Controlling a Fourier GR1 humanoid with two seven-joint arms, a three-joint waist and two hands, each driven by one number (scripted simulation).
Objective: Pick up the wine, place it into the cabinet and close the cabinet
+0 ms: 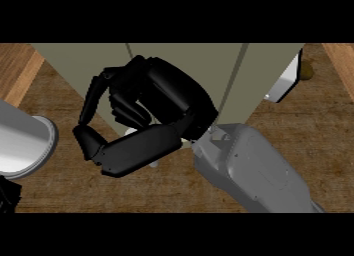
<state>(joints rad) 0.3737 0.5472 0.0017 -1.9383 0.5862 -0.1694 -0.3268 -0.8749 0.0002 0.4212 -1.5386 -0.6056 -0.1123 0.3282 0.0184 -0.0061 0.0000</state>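
Left forearm (14, 142): low, left of the right robot hand (147, 120). Right robot hand: fingers curled, likely holding a pale object. Cabinet (187, 65): just beyond the robot hand. Wine: likely in the right hand. Risk: hand snags the door edge, leaving it ajar.

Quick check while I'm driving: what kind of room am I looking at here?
Most likely a kitchen: a wooden counter runs under the view, with a beige cabinet standing on it. The right hand hangs curled in front of the cabinet.
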